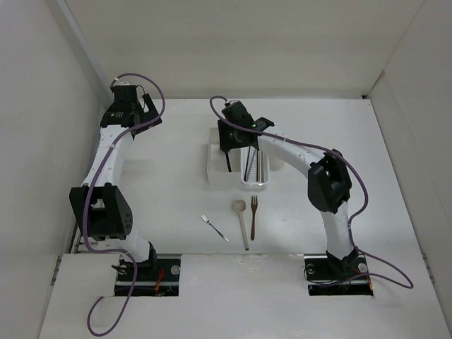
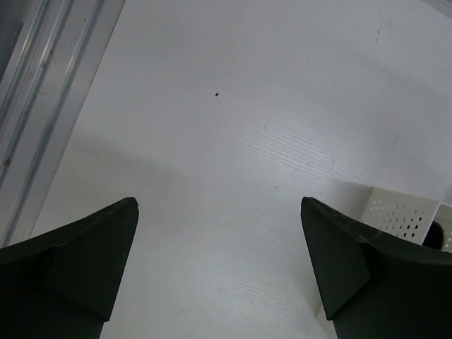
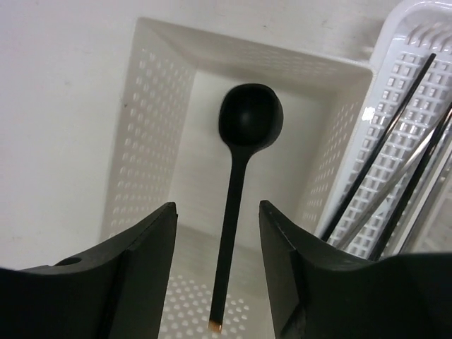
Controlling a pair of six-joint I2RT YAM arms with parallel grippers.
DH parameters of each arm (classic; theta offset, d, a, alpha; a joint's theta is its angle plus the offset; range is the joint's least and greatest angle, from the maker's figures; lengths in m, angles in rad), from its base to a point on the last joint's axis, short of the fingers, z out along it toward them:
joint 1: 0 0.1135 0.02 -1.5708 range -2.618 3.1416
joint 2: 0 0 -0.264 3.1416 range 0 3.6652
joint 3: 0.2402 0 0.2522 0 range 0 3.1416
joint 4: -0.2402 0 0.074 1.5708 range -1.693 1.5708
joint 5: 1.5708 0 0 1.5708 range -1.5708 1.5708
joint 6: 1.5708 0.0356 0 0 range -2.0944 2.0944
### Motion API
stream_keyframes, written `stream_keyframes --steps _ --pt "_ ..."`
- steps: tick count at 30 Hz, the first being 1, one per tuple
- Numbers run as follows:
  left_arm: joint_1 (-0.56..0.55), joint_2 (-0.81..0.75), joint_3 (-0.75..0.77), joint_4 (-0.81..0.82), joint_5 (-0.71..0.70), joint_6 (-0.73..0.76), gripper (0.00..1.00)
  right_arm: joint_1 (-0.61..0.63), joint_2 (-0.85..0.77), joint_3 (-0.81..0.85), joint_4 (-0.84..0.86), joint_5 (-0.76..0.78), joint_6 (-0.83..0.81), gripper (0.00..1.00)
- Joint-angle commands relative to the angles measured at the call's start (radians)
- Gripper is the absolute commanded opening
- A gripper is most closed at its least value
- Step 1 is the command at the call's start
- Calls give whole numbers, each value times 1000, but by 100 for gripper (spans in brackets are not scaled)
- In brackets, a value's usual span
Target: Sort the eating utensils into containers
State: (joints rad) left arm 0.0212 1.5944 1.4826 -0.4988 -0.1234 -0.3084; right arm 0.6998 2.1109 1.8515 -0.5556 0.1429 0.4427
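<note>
Lying in the white box (image 3: 152,141) under the parted right hand (image 3: 217,212), the black spoon (image 3: 251,116) is sorted; chopsticks (image 3: 385,132) occupy the tray (image 3: 417,28). Wooden spoon (image 1: 242,220), brown fork (image 1: 253,215), silver fork (image 1: 214,229) wait at six o'clock; left hand (image 2: 219,201) gapes wide.

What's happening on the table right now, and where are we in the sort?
The right fingers hang open over the white square box, the black spoon lying inside between them, ungripped. Chopsticks sit in the perforated tray alongside. The left fingers are open over bare table, holding nothing. A pale wooden spoon, brown fork and silver fork lie loose on the table, not yet sorted.
</note>
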Motion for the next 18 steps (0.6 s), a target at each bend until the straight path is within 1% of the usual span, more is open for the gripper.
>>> stream_keyframes --steps 1,6,7,9,10,11,13,14,16,17,18 --pt "3 -34 28 3 33 -8 100 1 -138 55 51 18 -35 56" --pt "3 -34 39 -6 125 -26 100 21 -297 49 42 118 -45 55" --pt "3 -34 39 -6 140 -35 100 21 -354 11 42 129 -45 52" --pt "3 -44 39 -6 183 -35 100 56 -411 -52 -7 139 -45 48" --pt "3 -53 39 -6 192 -46 100 70 -440 -140 -18 139 -36 43" --pt "3 -53 28 -6 192 -46 100 85 -468 -194 -18 139 -26 41" --pt "3 -80 15 -6 192 -57 100 131 -549 -303 -29 91 13 41" --pt "3 -89 1 -6 192 -57 100 144 -572 -412 -29 66 30 41" --pt "3 -120 -10 -6 192 -57 100 177 -617 -513 8 -12 97 41" --pt "3 -129 -10 -6 192 -57 100 190 -617 -596 19 -29 122 44" --pt "12 -140 -21 -6 192 -57 100 204 -626 -630 31 -38 163 46"
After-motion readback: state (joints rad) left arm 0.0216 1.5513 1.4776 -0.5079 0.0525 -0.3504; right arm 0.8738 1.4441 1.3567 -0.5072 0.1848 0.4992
